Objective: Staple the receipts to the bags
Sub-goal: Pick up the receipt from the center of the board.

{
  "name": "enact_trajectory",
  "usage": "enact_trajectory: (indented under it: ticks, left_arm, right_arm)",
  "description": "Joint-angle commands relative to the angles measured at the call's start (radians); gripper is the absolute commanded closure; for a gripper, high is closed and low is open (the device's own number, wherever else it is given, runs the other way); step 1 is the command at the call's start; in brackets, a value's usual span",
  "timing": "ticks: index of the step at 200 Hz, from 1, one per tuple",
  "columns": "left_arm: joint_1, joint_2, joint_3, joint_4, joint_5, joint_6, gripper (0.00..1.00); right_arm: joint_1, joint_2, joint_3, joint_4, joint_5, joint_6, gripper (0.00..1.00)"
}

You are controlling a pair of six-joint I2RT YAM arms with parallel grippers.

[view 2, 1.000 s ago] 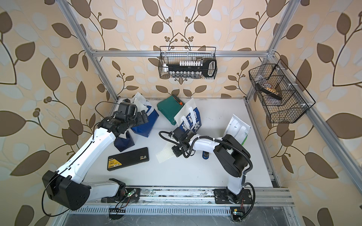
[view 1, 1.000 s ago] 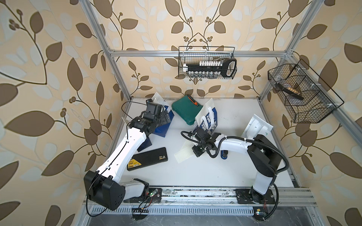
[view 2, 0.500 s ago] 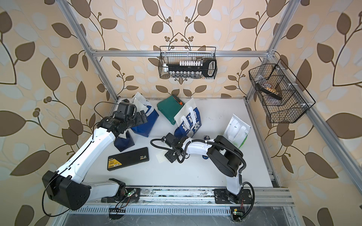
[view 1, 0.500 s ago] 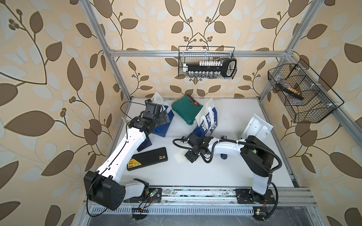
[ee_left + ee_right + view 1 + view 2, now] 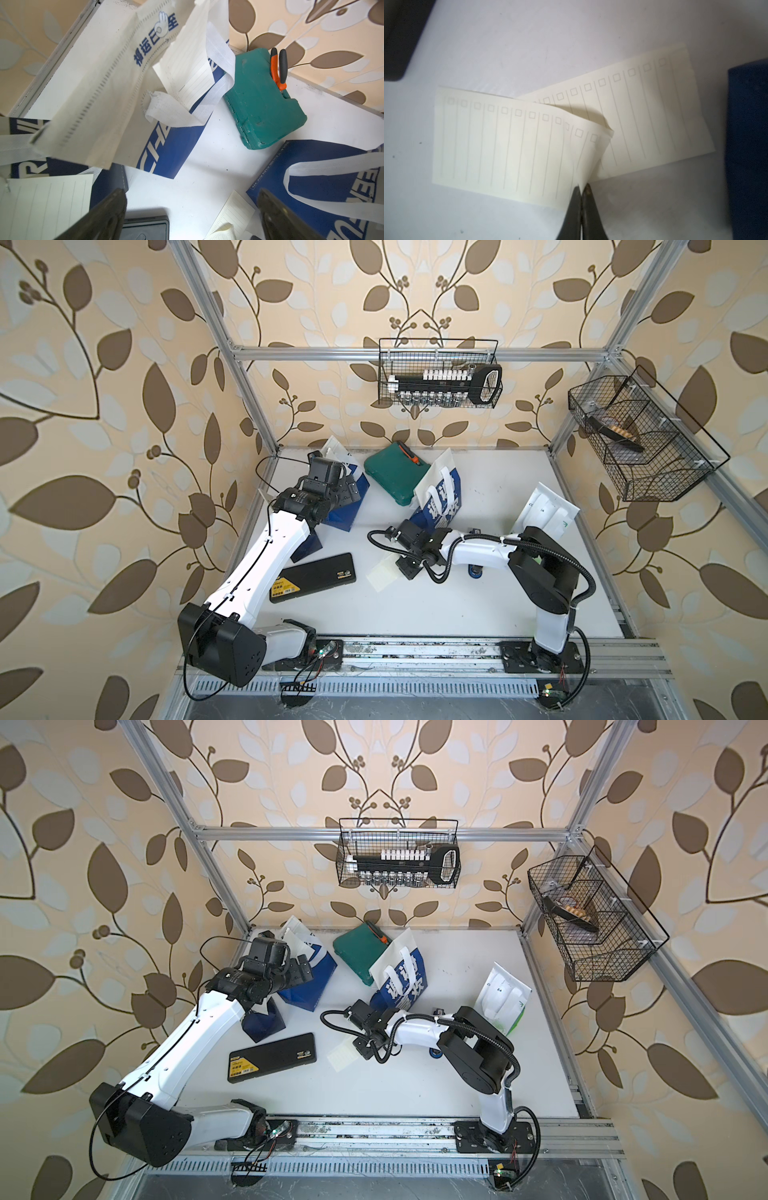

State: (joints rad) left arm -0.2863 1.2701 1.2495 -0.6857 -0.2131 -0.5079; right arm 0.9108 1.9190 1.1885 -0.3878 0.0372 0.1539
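Right gripper (image 5: 581, 188) is pinched shut on the very edge of the top receipt (image 5: 517, 141), which lies on the table (image 5: 571, 41) beside a blue bag (image 5: 747, 145). Left gripper (image 5: 192, 216) hangs wide open, empty, over the back bag (image 5: 172, 149). Biggest risk: thin bite slips when you lift. Smaller: second receipt (image 5: 643, 108) underneath drags along.

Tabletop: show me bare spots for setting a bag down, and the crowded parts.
Bare: the wide table strip between black case and front rail; also back right, between the blue-and-white bag and green-and-white bag. Crowded: back left, around left gripper and green tool case; centre, at the receipts.
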Motion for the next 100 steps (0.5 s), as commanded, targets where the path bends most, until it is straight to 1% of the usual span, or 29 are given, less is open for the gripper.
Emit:
enact_trajectory:
  ticks: [1,12,32,52,76,88,100]
  left_arm:
    - [0.012,0.0,0.027,0.013,0.025,0.011,0.01]
    - [0.012,0.002,0.026,0.019,0.034,0.021,0.01]
    - [0.012,0.008,0.031,0.037,0.083,0.046,0.01]
    - [0.012,0.005,0.033,0.066,0.19,0.104,0.01]
    - [0.012,-0.007,0.035,0.07,0.353,0.221,0.01]
    - [0.011,-0.016,0.033,0.059,0.472,0.295,0.01]
    - [0.012,-0.027,0.034,0.026,0.624,0.378,0.01]
  right_arm:
    - [-0.02,0.017,-0.032,-0.063,-0.018,0.009,1.0]
    - [-0.037,-0.016,-0.052,-0.028,-0.048,0.018,1.0]
    - [-0.062,-0.074,-0.076,0.013,-0.113,0.02,1.0]
    - [-0.066,-0.16,-0.095,0.038,-0.167,-0.035,1.0]
    - [-0.071,-0.303,-0.108,0.022,-0.213,-0.15,1.0]
    - [-0.073,-0.368,-0.105,-0.005,-0.229,-0.22,1.0]
    - [-0.081,-0.427,-0.104,-0.03,-0.252,-0.289,1.0]
